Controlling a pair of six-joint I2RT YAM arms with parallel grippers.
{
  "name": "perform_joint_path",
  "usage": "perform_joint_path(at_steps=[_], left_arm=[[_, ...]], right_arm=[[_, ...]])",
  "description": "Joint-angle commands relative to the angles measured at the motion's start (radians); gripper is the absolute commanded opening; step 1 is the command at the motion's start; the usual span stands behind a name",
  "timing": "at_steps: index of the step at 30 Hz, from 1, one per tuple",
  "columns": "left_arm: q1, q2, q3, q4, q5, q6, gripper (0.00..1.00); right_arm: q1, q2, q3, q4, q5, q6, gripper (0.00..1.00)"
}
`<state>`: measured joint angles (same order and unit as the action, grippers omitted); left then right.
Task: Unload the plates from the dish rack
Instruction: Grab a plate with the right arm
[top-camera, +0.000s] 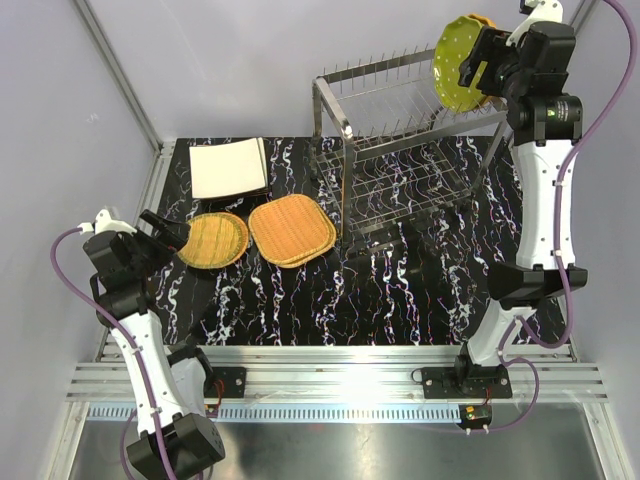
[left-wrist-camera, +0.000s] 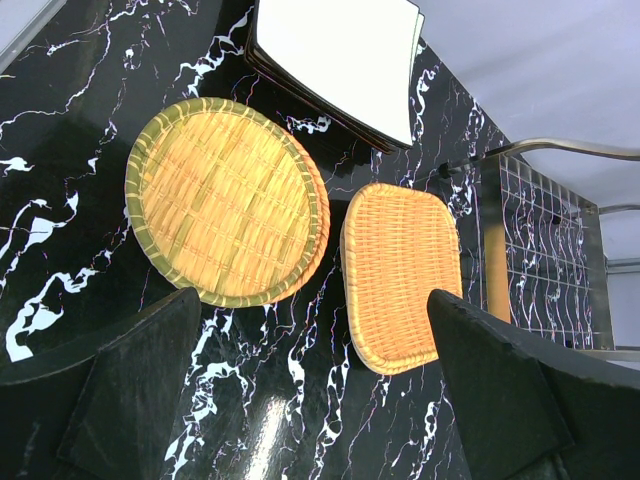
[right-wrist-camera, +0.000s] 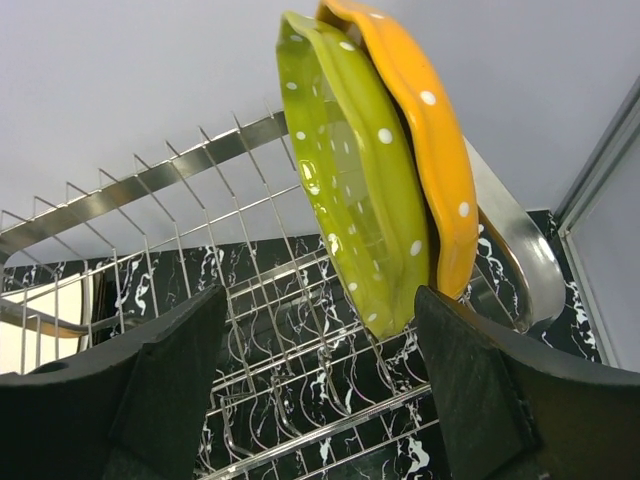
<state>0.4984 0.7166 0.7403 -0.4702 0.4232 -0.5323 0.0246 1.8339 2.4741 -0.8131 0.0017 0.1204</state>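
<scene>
The silver wire dish rack (top-camera: 400, 150) stands at the back right of the black marble table (top-camera: 400, 290). A green dotted plate (top-camera: 455, 62) and an orange dotted plate (top-camera: 481, 22) stand upright at its top right end; both show in the right wrist view, green (right-wrist-camera: 350, 170) and orange (right-wrist-camera: 430, 130). My right gripper (top-camera: 473, 58) is open, its fingers (right-wrist-camera: 470, 390) apart just in front of the green plate. On the table lie cream square plates (top-camera: 228, 167), a round woven plate (top-camera: 212, 239) and stacked rounded-square woven plates (top-camera: 291, 229). My left gripper (top-camera: 163, 232) is open and empty above the table.
White walls and metal frame rails close in the table at left, back and right. The rack's lower tier (top-camera: 410, 190) holds no plates that I can see. An aluminium rail (top-camera: 330, 375) runs along the near edge with both arm bases.
</scene>
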Motion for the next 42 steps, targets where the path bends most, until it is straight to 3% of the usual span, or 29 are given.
perform_joint_path(at_steps=[1,15,30,42], left_arm=[[0.0,-0.008,0.03,0.025,0.022,-0.005,0.99],[0.0,-0.002,0.019,0.035,0.017,-0.011,0.99],[0.0,0.006,0.016,0.047,0.011,-0.02,0.99],[0.002,0.021,0.013,0.07,0.019,-0.046,0.99]], right_arm=[[-0.011,0.014,0.023,0.023,0.032,0.013,0.82],[-0.018,0.071,0.036,0.034,0.023,0.024,0.81],[-0.018,0.116,0.017,0.078,0.141,-0.021,0.82],[-0.018,0.062,-0.142,0.173,0.204,-0.018,0.82]])
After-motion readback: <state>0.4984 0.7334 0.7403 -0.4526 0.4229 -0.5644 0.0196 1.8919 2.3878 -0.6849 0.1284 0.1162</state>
